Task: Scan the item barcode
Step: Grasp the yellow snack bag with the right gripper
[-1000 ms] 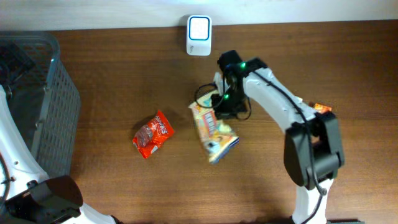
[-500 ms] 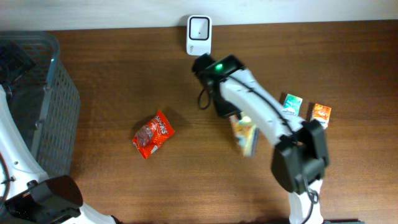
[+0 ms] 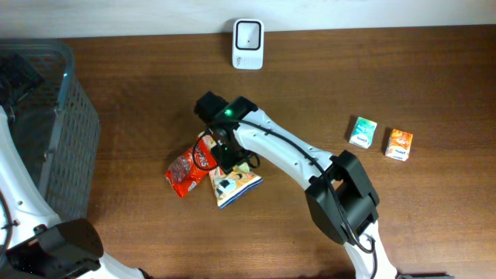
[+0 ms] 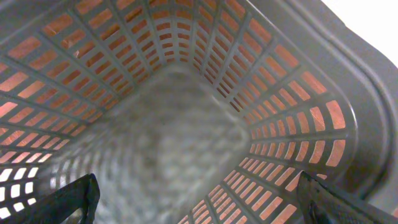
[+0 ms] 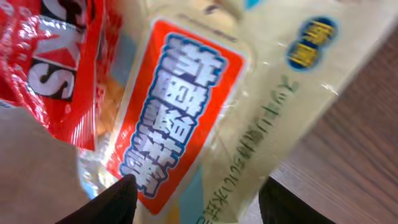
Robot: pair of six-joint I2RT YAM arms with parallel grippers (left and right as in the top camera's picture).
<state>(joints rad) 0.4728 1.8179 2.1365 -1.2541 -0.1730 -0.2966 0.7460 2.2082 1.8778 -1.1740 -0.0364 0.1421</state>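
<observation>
Your left gripper (image 4: 205, 202) hangs spread wide over the basket (image 4: 311, 93). On the table (image 3: 403, 77), a red packet (image 3: 186, 169) touches the pale snack packet (image 3: 236, 184), which lies under your right gripper (image 5: 199, 199), fingers apart.

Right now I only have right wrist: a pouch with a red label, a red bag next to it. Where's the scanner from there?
Observer: The white scanner stands at the far edge of the table, well apart from the pouch lying mid-table.
Operator: Left arm?
Observer: The left gripper points down into the gray basket at the table's left end, jaws open.
Operator: Other items out?
Observer: A teal carton and an orange carton, side by side toward the right.
</observation>
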